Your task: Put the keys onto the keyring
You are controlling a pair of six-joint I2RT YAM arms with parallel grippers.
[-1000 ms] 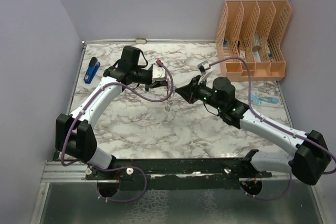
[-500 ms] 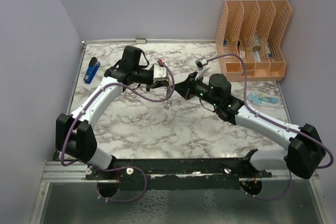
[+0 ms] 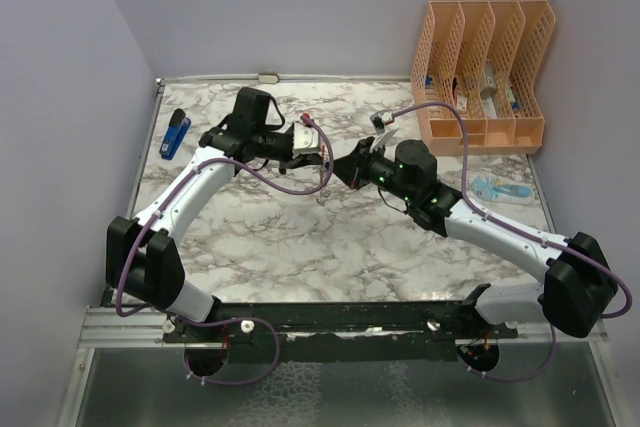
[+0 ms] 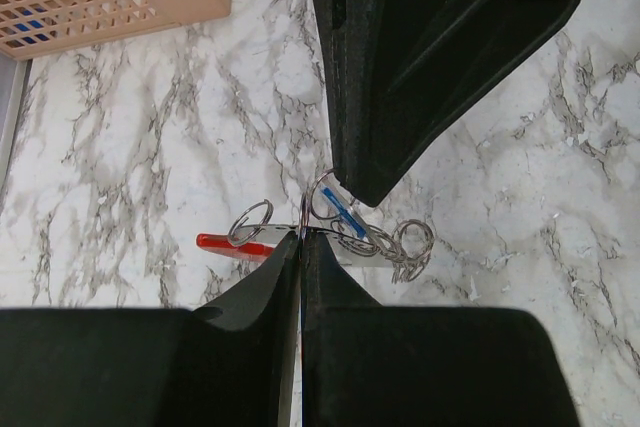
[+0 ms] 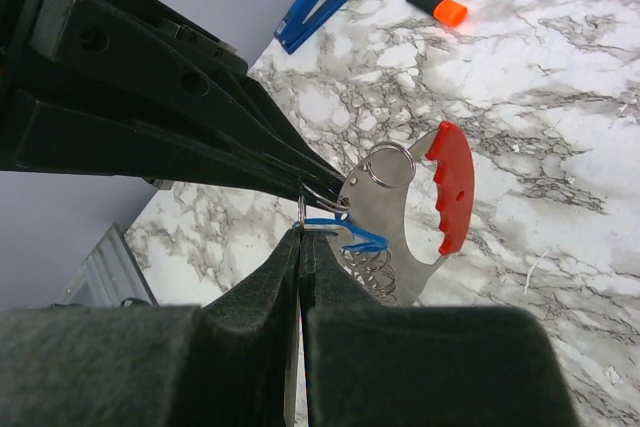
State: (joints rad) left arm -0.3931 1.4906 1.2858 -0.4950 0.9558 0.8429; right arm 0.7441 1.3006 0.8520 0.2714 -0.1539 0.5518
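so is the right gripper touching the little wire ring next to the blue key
Touching. In the right wrist view the right gripper is shut and the wire ring runs straight into the seam between its fingertips.

marble-patterned table top (image 3: 330, 247) – white with grey veining, walled on three sides.
- blue stapler (image 3: 175, 134), lying flat near the far left corner.
- orange-and-black marker (image 5: 436, 4), lying on its side, near the stapler but apart from it.
- peach plastic file organiser (image 3: 485, 72), four slots, standing at the far right corner – small items inside, too small to tell.
- pale blue packet (image 3: 498, 190), flat near the right edge, nearer than the organiser.
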